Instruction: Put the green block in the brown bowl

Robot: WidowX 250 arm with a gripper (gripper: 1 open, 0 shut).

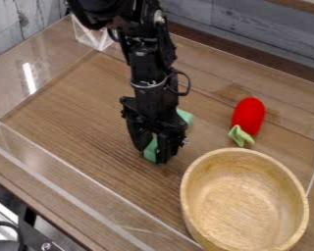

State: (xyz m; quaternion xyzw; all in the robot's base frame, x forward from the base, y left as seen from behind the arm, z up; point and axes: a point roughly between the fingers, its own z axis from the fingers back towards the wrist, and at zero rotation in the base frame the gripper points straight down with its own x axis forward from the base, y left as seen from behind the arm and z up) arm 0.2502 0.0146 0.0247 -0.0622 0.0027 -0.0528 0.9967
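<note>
The green block (181, 120) lies on the wooden table just left of the brown bowl (196, 176), mostly hidden by the arm. My black gripper (157, 151) points straight down over it, with one finger on each side of the block and its tips near the table. The fingers stand close to the block's sides; I cannot see whether they press on it. The brown bowl sits at the front right and holds nothing.
A red rounded object with a green tip (250, 114) lies behind the bowl at the right. Clear plastic walls (68, 167) fence the work area along the front and left. A clear bracket (91, 37) stands at the back left.
</note>
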